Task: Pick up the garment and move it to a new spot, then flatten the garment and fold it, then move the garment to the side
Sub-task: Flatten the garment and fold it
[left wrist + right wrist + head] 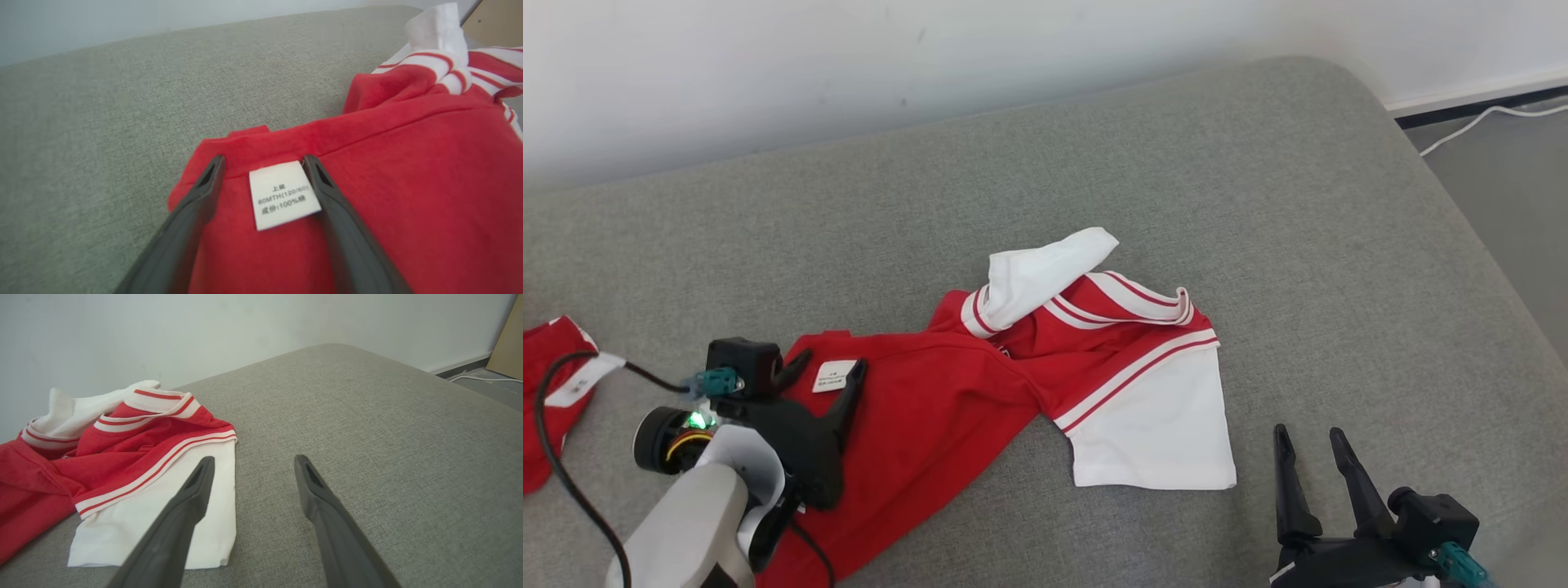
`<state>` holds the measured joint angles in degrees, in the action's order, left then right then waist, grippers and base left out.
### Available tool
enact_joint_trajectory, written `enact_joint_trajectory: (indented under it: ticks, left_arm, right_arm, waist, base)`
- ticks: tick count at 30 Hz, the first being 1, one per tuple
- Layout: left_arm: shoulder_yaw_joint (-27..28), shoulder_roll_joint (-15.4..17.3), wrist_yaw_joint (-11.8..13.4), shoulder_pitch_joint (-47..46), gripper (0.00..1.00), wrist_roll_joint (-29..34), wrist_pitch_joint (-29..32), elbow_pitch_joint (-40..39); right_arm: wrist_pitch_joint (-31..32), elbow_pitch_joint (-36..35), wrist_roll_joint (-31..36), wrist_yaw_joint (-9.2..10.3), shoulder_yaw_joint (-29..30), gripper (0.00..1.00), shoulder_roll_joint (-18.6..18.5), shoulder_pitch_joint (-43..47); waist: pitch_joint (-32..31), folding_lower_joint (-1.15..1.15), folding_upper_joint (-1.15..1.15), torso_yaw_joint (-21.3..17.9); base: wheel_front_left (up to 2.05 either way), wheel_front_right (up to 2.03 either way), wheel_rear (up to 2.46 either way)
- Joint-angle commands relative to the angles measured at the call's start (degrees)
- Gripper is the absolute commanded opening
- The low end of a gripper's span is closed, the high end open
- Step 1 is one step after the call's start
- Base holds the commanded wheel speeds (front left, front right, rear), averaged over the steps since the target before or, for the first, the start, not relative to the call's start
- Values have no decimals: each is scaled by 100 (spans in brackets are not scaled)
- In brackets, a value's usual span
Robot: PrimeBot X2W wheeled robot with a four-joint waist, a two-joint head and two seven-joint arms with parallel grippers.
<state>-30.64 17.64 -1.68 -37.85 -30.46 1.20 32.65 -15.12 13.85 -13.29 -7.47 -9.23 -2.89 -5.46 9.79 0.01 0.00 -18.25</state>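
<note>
A red garment (947, 400) with white sleeves and red-striped trim lies crumpled on the grey cushion (1258, 212). Its white care label (835, 376) lies face up near the hem. My left gripper (829, 363) stands open over that hem, one finger on each side of the label (282, 194). In the left wrist view the gripper (264, 161) rests on the red cloth (408, 196). My right gripper (1311, 437) is open and apart from the garment, just right of the flat white sleeve (1156, 429). In the right wrist view that gripper (251, 459) hangs by the sleeve's (163, 522) edge.
A second red and white cloth (551, 392) lies at the cushion's left edge. A white wall runs behind the cushion. Bare floor with a white cable (1478, 122) lies off the right end. A tan board (508, 347) leans at the far right.
</note>
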Motion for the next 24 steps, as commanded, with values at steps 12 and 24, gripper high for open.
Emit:
enact_joint_trajectory:
  ticks: [12, 24]
  left_arm:
    - [-103, -230, -138, -541, 0, 24, -469, 843]
    - [-123, -354, 163, 21, 0, 66, -1243, -472]
  right_arm:
    - [-7, -20, -34, -6, 125, 100, 2, 16]
    - [-7, -75, 128, -5, 282, 100, 1, 319]
  waist:
    - [-31, -1, 0, 68]
    - [-402, -1, 0, 668]
  base:
    - [0, 0, 0]
    - [0, 0, 0]
